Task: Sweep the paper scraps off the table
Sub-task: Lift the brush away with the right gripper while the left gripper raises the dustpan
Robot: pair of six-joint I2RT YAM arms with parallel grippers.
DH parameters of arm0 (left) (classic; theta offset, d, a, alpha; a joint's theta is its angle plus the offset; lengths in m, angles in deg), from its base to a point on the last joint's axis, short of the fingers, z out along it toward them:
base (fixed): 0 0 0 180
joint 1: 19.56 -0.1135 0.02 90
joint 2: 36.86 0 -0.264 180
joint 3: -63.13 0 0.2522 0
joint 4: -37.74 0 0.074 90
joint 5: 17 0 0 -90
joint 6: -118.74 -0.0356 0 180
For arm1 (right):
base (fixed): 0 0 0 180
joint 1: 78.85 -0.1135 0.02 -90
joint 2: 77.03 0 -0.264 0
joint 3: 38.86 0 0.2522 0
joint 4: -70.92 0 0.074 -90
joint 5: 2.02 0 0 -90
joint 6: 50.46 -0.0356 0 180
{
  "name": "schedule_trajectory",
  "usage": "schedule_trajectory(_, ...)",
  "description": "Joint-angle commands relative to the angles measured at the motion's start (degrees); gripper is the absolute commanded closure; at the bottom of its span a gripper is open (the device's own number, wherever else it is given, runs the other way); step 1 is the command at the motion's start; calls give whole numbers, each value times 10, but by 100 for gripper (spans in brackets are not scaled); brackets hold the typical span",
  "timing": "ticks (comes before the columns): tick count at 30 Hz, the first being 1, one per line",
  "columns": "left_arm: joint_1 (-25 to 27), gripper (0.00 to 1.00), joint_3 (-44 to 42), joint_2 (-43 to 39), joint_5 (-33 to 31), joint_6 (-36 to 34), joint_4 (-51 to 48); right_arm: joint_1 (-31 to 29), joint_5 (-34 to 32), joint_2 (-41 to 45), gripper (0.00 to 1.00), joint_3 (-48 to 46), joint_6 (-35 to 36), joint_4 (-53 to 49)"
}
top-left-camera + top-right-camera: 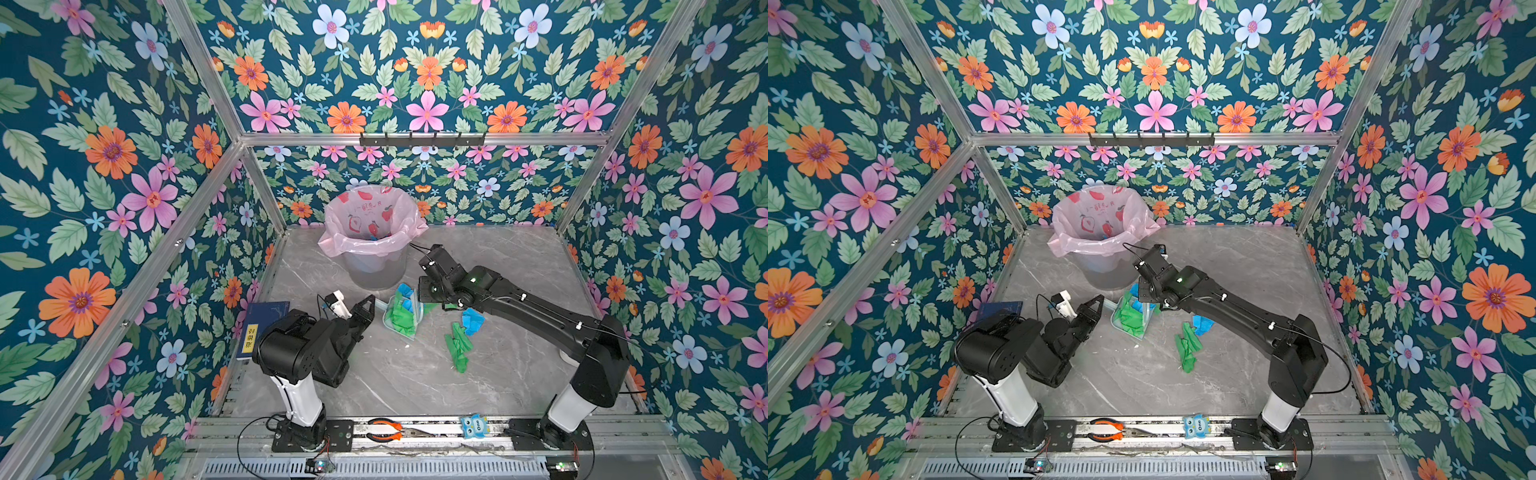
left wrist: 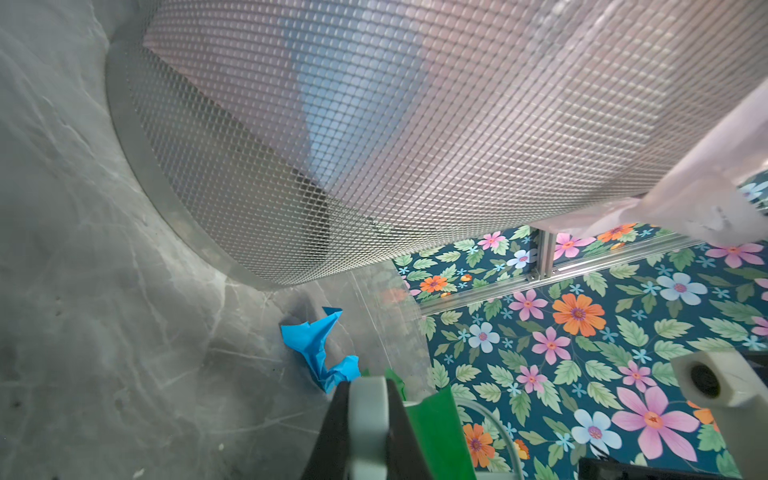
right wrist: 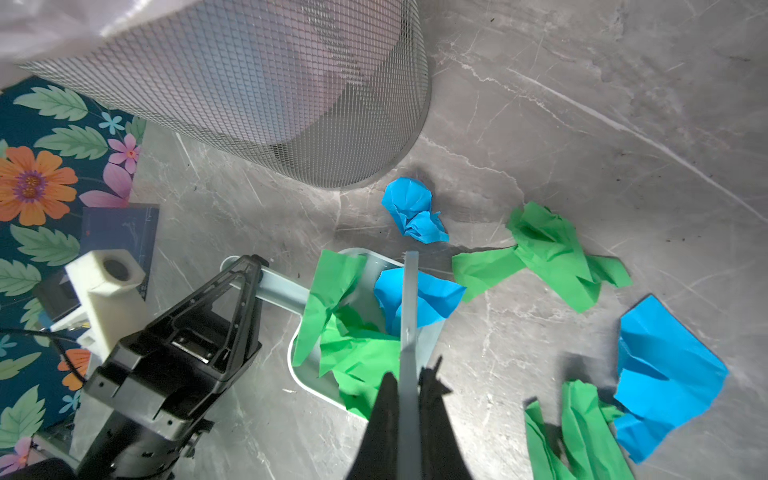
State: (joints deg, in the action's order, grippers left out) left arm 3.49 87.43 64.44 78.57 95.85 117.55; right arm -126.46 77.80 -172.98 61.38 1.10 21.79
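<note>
Sweeping looks partly done: left end effector (image 3: 249,266) grips a dustpan (image 3: 280,293) loaded with paper scraps (image 3: 357,353); right end effector (image 3: 409,382) pinches a flat grey sweeping tool (image 3: 409,299). Loose scraps (image 1: 459,345) litter the surface (image 1: 415,382) at four o'clock of the pan, uncollected.

Teal floral walls (image 1: 428,62) on three sides; aluminium frame rails (image 1: 299,139) at corners; black hook rack (image 1: 422,140) on back rail.

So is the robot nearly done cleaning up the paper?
Partway. Some blue scraps already lie in the mesh bin. The left gripper holds the dustpan, loaded with green and blue paper, and the right gripper holds a flat grey sweeper over it. More green scraps and a blue sheet remain on the table.
</note>
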Motion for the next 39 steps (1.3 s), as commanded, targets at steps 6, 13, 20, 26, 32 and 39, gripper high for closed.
schedule_trajectory(6,0,100,3,-29,2,41,25,-1,-11,50,100,11,25,-38)
schedule_trajectory(13,0,100,12,-46,5,72,25,-1,-10,83,100,12,26,-46)
schedule_trajectory(20,-1,100,8,-68,3,81,25,-1,-13,131,100,12,22,-57)
schedule_trajectory(26,0,100,2,-78,9,102,25,0,-13,165,100,15,24,-60)
schedule_trajectory(32,-1,100,-13,-111,8,121,23,1,-45,197,100,25,40,-75)
schedule_trajectory(39,-1,100,-49,-177,-6,139,-19,35,-37,216,100,23,51,-81)
